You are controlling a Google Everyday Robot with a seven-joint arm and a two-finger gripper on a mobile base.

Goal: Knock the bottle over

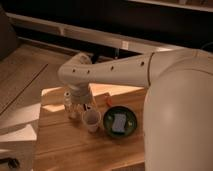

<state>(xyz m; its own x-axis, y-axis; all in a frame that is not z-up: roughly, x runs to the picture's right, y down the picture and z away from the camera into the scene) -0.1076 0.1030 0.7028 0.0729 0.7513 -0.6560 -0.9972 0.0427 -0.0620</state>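
The bottle (67, 102) is small, slim and pale with a narrower top. It stands upright on the wooden table (65, 145), near its far left part. My gripper (80, 106) hangs down from the white arm (115, 70), right beside the bottle on its right, very close or touching. The gripper's lower end partly hides the space between the bottle and the cup.
A beige cup (91, 119) stands just right of and in front of the gripper. A dark green bowl (120, 122) with a pale blue item in it sits right of the cup. My white body (180, 120) fills the right side. The table's left edge is close to the bottle.
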